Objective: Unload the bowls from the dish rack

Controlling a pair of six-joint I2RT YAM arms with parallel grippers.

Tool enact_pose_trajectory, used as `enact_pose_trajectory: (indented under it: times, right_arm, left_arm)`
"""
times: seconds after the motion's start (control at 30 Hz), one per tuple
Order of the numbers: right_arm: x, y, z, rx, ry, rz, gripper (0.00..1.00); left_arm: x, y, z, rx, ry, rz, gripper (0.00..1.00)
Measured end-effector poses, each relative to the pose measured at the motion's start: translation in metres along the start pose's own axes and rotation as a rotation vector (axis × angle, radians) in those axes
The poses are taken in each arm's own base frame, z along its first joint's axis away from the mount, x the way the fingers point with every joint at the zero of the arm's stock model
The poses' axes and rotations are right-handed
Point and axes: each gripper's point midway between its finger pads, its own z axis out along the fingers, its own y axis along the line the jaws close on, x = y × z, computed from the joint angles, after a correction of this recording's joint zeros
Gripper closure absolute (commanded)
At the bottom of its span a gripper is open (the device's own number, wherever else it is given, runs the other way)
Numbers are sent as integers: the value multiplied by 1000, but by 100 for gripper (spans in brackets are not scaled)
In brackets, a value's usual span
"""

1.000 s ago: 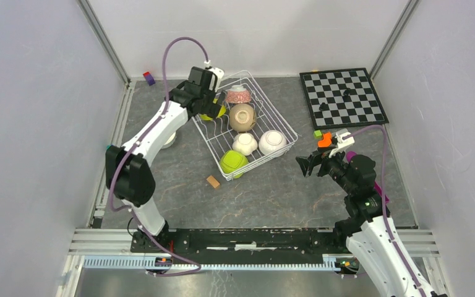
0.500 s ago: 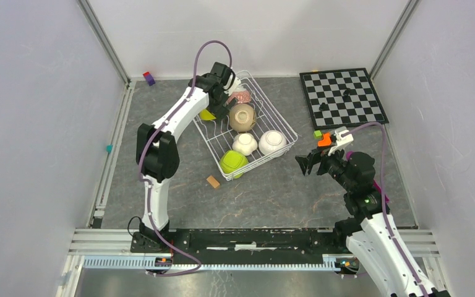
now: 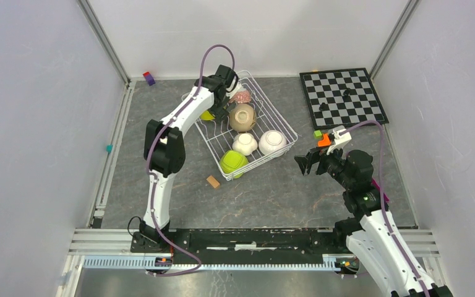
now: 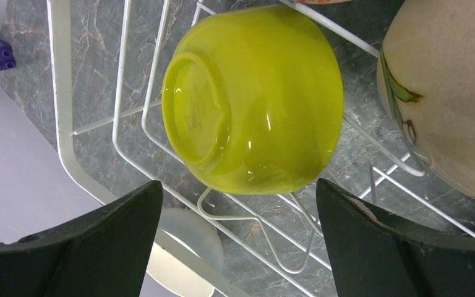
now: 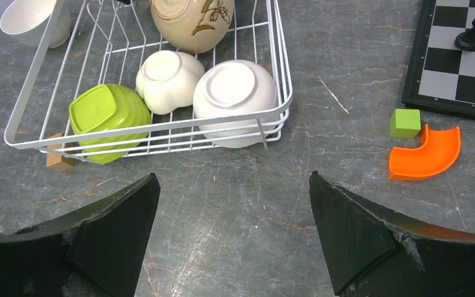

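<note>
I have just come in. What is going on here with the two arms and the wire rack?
The robot is unloading bowls from the white wire dish rack. The left gripper, open, hovers above an upside-down round lime green bowl at the rack's left side. The right gripper, open and empty, hangs over the grey table near the rack's front. A tan bowl, a squarish lime green bowl and others also sit in the rack. One white bowl lies on the table outside it.
</note>
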Motion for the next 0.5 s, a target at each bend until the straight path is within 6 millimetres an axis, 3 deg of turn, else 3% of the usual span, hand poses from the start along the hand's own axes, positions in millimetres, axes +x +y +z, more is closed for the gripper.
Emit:
enact_pose_trajectory:
  times: [0.5]
  right_arm:
    - [3,0,3,-2,18,6,3]
  left_arm:
    - [-3,6,13,-39,39,49,5]
